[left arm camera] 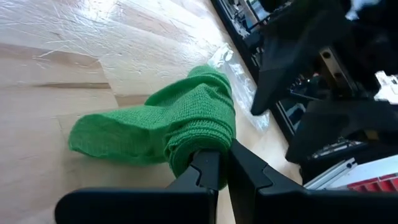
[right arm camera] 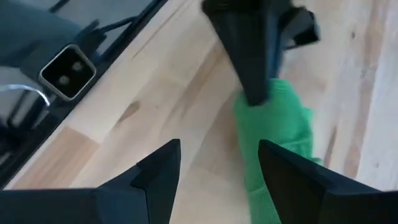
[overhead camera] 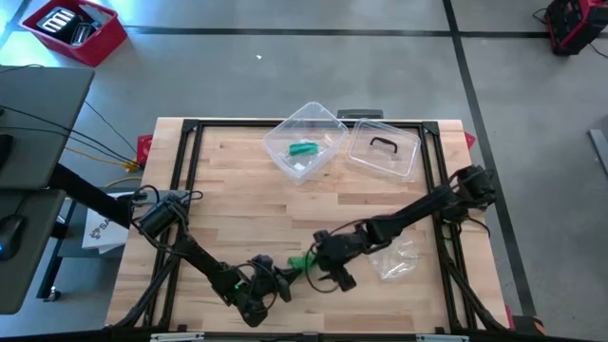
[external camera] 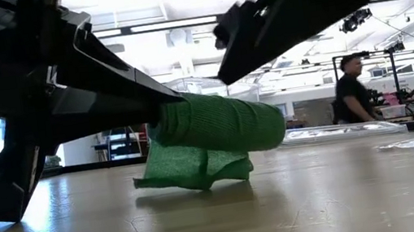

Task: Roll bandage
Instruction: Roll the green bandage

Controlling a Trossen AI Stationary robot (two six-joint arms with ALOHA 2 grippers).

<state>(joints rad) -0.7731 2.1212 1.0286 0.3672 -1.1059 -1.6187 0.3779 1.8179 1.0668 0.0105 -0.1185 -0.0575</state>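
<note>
A green bandage (overhead camera: 302, 261) is near the table's front edge, partly wound into a roll (external camera: 220, 120). Its loose tail (external camera: 192, 170) lies crumpled on the wood. My left gripper (left arm camera: 221, 163) is shut on one end of the roll, reaching in from the near left (overhead camera: 275, 282). My right gripper (right arm camera: 217, 165) stands open just above and to the right of the bandage (overhead camera: 334, 269) and touches nothing. In the right wrist view the bandage (right arm camera: 273, 124) lies beyond the spread fingers. My left gripper pinches the end of the roll (left arm camera: 200, 146) between its two fingers, with several wound layers in the hold. The fingers come almost level from the table's near left and lie along the roll. The roll sticks out level, clear of the table, and only the slack tail (left arm camera: 106, 134) rests on the wood.
A clear plastic box (overhead camera: 306, 142) holding a green item and its lid (overhead camera: 384, 149) sit at the table's far edge. A crumpled clear wrapper (overhead camera: 399, 261) lies right of my right gripper. A person (external camera: 348, 88) stands in the room behind. Bare wood lies between the bandage and the box.
</note>
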